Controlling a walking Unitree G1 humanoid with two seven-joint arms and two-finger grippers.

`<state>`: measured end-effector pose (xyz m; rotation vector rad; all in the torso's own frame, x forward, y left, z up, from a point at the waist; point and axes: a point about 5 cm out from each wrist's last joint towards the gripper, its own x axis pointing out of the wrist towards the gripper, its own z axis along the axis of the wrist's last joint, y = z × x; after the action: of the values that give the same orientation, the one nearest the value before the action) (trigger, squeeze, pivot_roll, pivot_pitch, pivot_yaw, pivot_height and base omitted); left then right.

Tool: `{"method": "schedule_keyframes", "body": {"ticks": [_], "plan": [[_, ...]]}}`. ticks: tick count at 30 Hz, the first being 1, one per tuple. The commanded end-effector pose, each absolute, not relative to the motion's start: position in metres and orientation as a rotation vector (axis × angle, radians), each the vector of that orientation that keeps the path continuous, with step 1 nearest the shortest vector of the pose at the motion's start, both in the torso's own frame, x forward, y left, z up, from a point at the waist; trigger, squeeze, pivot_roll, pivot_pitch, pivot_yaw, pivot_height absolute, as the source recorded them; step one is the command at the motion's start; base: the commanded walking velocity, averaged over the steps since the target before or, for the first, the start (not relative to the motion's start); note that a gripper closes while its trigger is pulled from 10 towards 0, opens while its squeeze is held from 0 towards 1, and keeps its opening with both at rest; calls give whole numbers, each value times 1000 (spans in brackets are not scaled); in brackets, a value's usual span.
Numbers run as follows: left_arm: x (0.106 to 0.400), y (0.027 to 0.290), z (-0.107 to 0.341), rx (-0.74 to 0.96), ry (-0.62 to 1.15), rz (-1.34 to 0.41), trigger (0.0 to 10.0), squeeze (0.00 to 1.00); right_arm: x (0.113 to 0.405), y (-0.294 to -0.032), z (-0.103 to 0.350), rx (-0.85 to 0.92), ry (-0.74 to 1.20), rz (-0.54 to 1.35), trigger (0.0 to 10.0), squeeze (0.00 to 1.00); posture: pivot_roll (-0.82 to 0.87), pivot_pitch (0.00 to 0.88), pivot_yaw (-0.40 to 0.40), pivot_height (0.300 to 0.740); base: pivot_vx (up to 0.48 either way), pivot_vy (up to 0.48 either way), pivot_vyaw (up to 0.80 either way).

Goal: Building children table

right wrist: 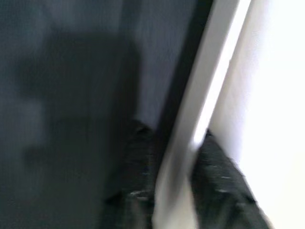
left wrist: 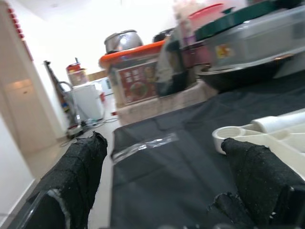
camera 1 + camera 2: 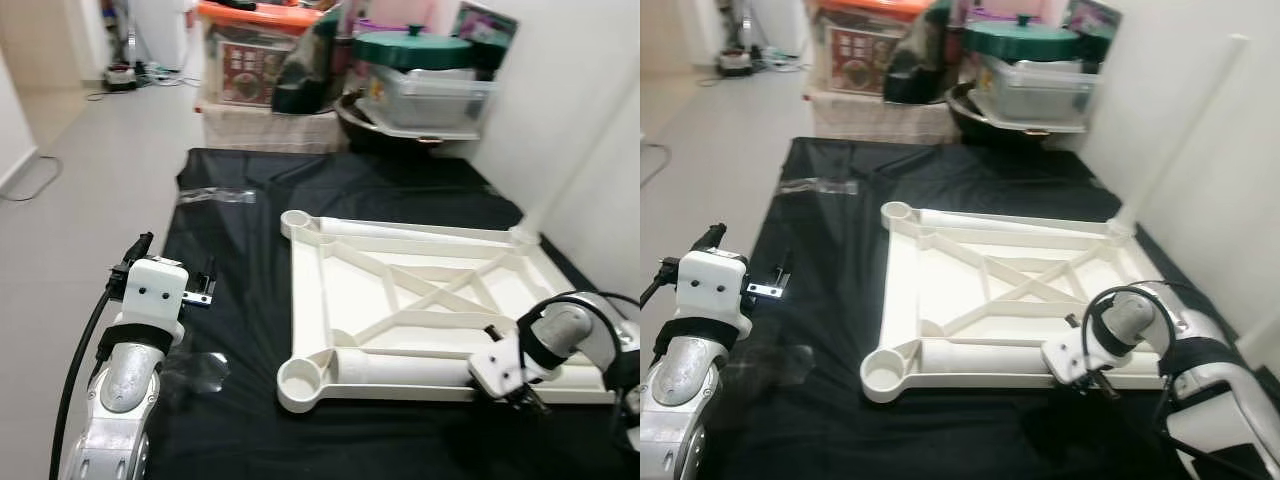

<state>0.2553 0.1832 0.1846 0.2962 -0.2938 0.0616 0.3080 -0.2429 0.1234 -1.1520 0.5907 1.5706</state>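
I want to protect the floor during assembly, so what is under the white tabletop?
The white tabletop lies upside down on a black sheet that spreads past its visible edges. What the sheet covers cannot be seen. The right gripper pinches the tabletop's near edge.

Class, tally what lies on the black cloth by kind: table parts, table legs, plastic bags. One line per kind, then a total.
White plastic tabletop frame, lying underside up: 1
White tube table legs: at least 3, one upright in the far right corner socket, two lying in the frame
Clear plastic bags: 2, one far left, one near left
Total: at least 6
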Motion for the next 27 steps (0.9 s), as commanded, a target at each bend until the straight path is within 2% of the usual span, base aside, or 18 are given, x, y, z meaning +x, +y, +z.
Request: {"method": "schedule_keyframes", "body": {"ticks": [1, 8, 10, 17, 19, 21, 22, 23, 24, 25, 26, 27], "plan": [[256, 180, 184, 295, -297, 46, 10000, 0, 327, -224, 147, -1114, 451, 1494, 10000, 1000, 36, 0, -79, 740, 0, 0, 0], [255, 184, 184, 301, -296, 51, 10000, 0, 336, -215, 192, -1056, 297, 1526, 10000, 1000, 40, 0, -76, 740, 0, 0, 0], [252, 187, 184, 296, -296, 63, 10000, 0, 338, -209, 218, -984, 187, 1530, 10000, 1000, 49, 0, -83, 740, 0, 0, 0], [250, 188, 185, 287, -296, 70, 10000, 0, 340, -206, 233, -924, 118, 1517, 10000, 1000, 55, 0, -88, 740, 0, 0, 0], [249, 189, 184, 272, -293, 82, 10000, 0, 345, -189, 239, -739, -4, 1493, 10000, 1000, 55, 0, -99, 740, 0, 0, 0], [249, 189, 184, 272, -293, 82, 10000, 0, 345, -189, 239, -739, -4, 1493, 10000, 1000, 55, 0, -99, 740, 0, 0, 0], [248, 190, 183, 256, -288, 96, 10000, 0, 356, -169, 236, -621, -121, 1362, 10000, 1000, 66, 0, -100, 740, 0, 0, 0], [246, 190, 183, 232, -285, 110, 10000, 0, 367, -151, 229, -505, -180, 1191, 10000, 788, 77, 0, -101, 740, 0, 0, 0], [246, 190, 183, 232, -285, 110, 10000, 0, 367, -151, 229, -505, -180, 1191, 10000, 788, 77, 0, -101, 740, 0, 0, 0], [244, 192, 183, 209, -278, 123, 10000, 0, 376, -133, 218, -384, -197, 1016, 10000, 0, 84, 0, -103, 740, 0, 0, 0], [244, 192, 183, 209, -278, 123, 10000, 0, 376, -133, 218, -384, -197, 1016, 10000, 0, 84, 0, -103, 740, 0, 0, 0], [243, 193, 182, 199, -265, 132, 10000, 0, 382, -118, 203, -285, -143, 888, 10000, 0, 84, 0, -103, 740, 0, 0, 0]]}}
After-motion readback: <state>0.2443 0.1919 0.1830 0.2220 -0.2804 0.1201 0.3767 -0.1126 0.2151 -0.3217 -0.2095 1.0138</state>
